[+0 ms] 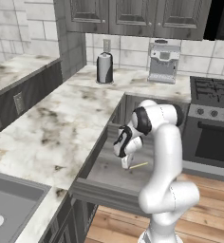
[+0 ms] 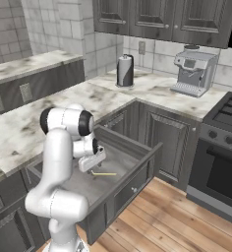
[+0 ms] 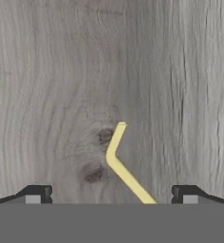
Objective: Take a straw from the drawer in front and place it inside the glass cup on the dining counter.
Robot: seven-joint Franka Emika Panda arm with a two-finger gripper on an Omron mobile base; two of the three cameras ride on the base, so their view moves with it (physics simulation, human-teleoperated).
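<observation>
The drawer stands pulled out under the marbled worktop. A thin pale-yellow straw lies on its flat grey bottom. My gripper hangs open low inside the drawer, pointing down, just beside the straw's near end. In the hand view the straw looks bent and runs up from between my two fingertips, with the gripper held apart from it. The dining counter runs along the left. The glass cup is out of view.
A paper towel roll and a coffee machine stand on the back worktop. A stove is to the right of the drawer. A sink sits at the near left. Wooden floor lies below.
</observation>
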